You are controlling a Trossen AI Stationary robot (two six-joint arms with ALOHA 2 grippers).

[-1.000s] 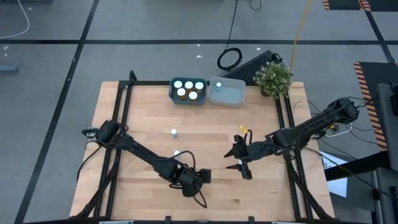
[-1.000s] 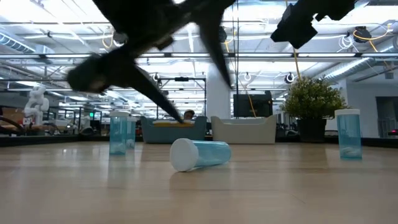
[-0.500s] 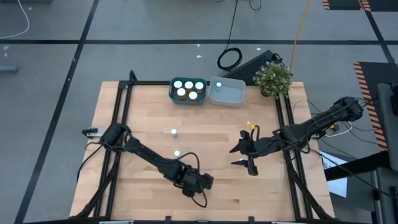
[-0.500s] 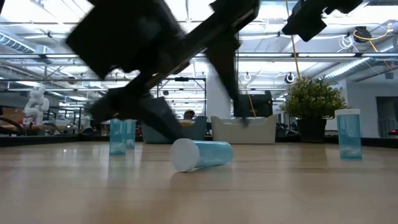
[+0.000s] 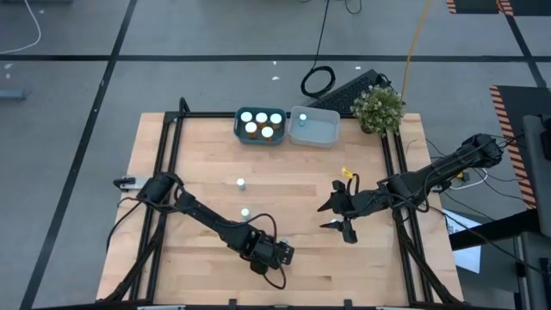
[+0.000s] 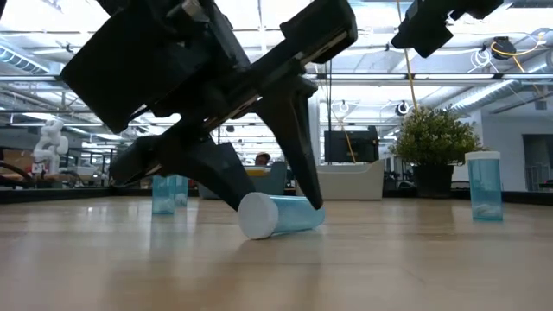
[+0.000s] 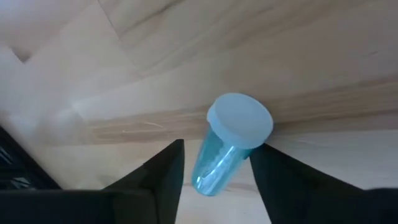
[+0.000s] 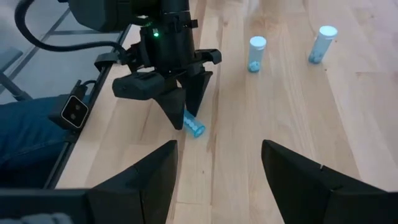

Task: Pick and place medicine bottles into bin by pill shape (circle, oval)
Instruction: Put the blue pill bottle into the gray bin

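Pick stage, grasp approach. The left gripper, at lower centre of the high view, stood with its fingers about half open and straddling a pale-blue bottle lying on its side at centre of the low view, tips at the tabletop and not yet closed on it. Its wrist view showed the bottle's cap end between the two dark fingers. The right gripper waited right of centre, also about half open and holding nothing. Two more pale-blue bottles stood upright at mid-table; the dark bin at upper centre held white-capped orange bottles, the pale bin beside it one blue bottle. By my judgement, the next move called for closing squarely on the barrel so it would not roll, then lifting.
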